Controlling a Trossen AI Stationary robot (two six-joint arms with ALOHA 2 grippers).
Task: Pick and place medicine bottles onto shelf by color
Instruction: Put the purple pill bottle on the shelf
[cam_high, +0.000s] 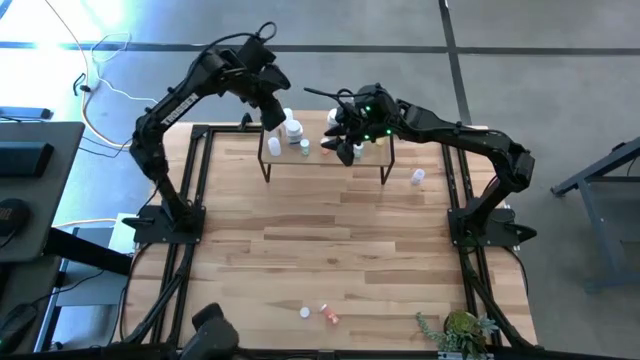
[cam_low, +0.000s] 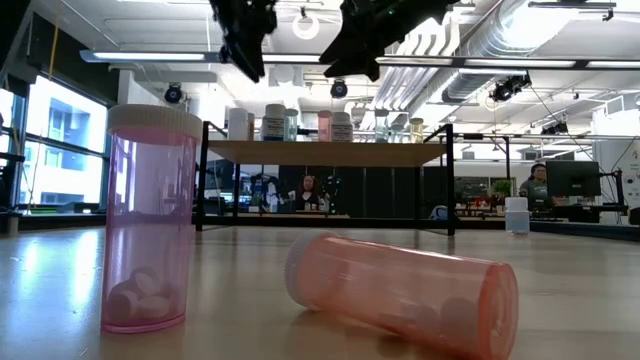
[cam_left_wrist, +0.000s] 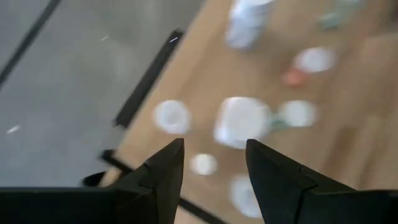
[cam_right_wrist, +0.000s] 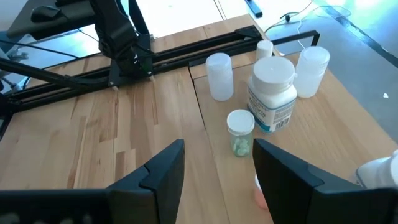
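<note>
The shelf stands at the table's far middle. On it stand several medicine bottles: a labelled white one, frosted white ones, and a clear vial of green pills. My left gripper hovers open above the shelf's left end, over white bottles, holding nothing. My right gripper is open over the shelf's right part, with nothing between its fingers. Near the table's front edge one pink bottle stands upright and another lies on its side. A white bottle stands on the table right of the shelf.
Black rails frame the tabletop on both sides. A small plant sits at the near right corner. The wide wooden middle of the table lies between the shelf and the pink bottles. A person sits at a desk in the room beyond.
</note>
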